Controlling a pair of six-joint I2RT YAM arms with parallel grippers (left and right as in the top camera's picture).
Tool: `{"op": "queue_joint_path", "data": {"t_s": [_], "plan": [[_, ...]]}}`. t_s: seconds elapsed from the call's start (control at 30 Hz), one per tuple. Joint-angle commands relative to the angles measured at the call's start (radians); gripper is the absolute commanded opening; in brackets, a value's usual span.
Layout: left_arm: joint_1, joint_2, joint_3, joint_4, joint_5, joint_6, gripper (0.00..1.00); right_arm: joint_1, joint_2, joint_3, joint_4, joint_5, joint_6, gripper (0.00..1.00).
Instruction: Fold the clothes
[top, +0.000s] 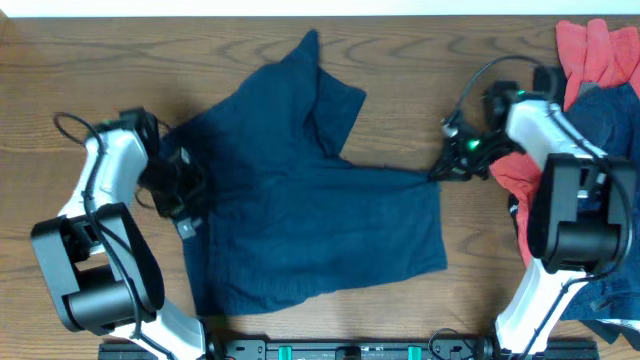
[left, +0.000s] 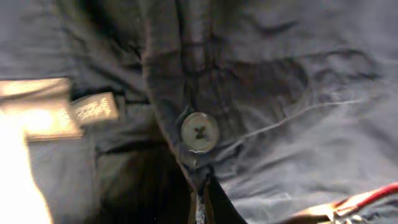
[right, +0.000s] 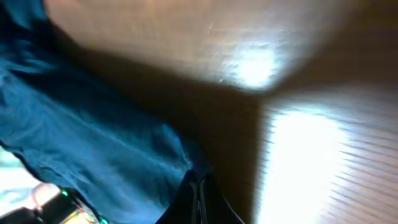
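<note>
The dark navy cloth shorts (top: 310, 200) lay spread flat over the middle of the brown wood-grain table (top: 90, 60). One leg ran away from the waistband toward the far side and the other reached sideways. The left gripper (top: 185, 195) was pressed together on the waistband edge of the shorts. Its wrist view was filled with cloth, showing a round pale four-hole button (left: 199, 132) and a small sewn-in label (left: 96, 109). The right gripper (top: 437, 173) was pinched on the shorts' opposite edge, at the hem corner of the sideways leg, and blue cloth ran right into its fingertips in the wrist view.

I judged the step in hand to be pulling both held edges to spread the shorts flatter. To do it well, both arms should pull together and travel at the same pace, so that the cloth stayed taut between them and no slack bunched. The stray leg should end up lying flat.

The fabric looked thin, matte and limp, with soft creases, stitched seams and a thicker double-layered waistband. A heap of coral red and navy garments (top: 590, 50) sat beyond the shorts' hem side, apart from them.
</note>
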Motion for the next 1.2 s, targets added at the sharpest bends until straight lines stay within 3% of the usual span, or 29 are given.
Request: {"op": "queue_joint_path", "data": {"t_s": [0.0, 0.13, 0.27, 0.47, 0.6, 0.67, 0.7, 0.77, 0.83, 0.93, 1.17], "plan": [[-0.019, -0.014, 0.115, -0.096, -0.024, 0.044, 0.06, -0.041, -0.047, 0.08, -0.032, 0.063, 0.026, 0.01], [-0.021, -0.036, 0.106, -0.261, -0.21, -0.087, 0.06, -0.055, -0.122, 0.092, -0.069, 0.286, 0.138, 0.01], [-0.019, -0.045, 0.052, -0.306, -0.356, -0.135, 0.06, -0.045, -0.143, 0.092, -0.139, 0.401, 0.139, 0.03], [-0.021, -0.045, 0.006, -0.259, -0.338, -0.141, 0.06, -0.011, -0.142, 0.087, -0.105, 0.369, 0.117, 0.32], [-0.021, -0.045, 0.004, -0.22, -0.195, -0.097, 0.05, 0.021, -0.142, 0.087, -0.078, 0.373, 0.118, 0.61], [-0.021, -0.045, 0.004, -0.177, -0.092, -0.057, 0.08, 0.033, -0.142, 0.087, -0.056, 0.373, 0.118, 0.63], [-0.021, -0.045, 0.004, -0.144, -0.04, -0.04, 0.17, 0.039, -0.142, 0.087, -0.043, 0.373, 0.118, 0.63], [-0.029, -0.044, 0.003, -0.095, 0.002, -0.031, 0.46, 0.05, -0.142, 0.087, -0.024, 0.373, 0.118, 0.63], [-0.044, -0.043, 0.003, -0.065, 0.024, -0.032, 0.57, 0.06, -0.142, 0.087, -0.012, 0.373, 0.118, 0.63], [-0.083, -0.038, -0.002, -0.045, 0.038, -0.032, 0.64, 0.069, -0.142, 0.087, -0.002, 0.373, 0.118, 0.68], [-0.202, -0.013, -0.09, 0.049, 0.092, -0.063, 0.64, 0.071, -0.142, 0.087, 0.011, 0.373, 0.118, 0.7]]}}
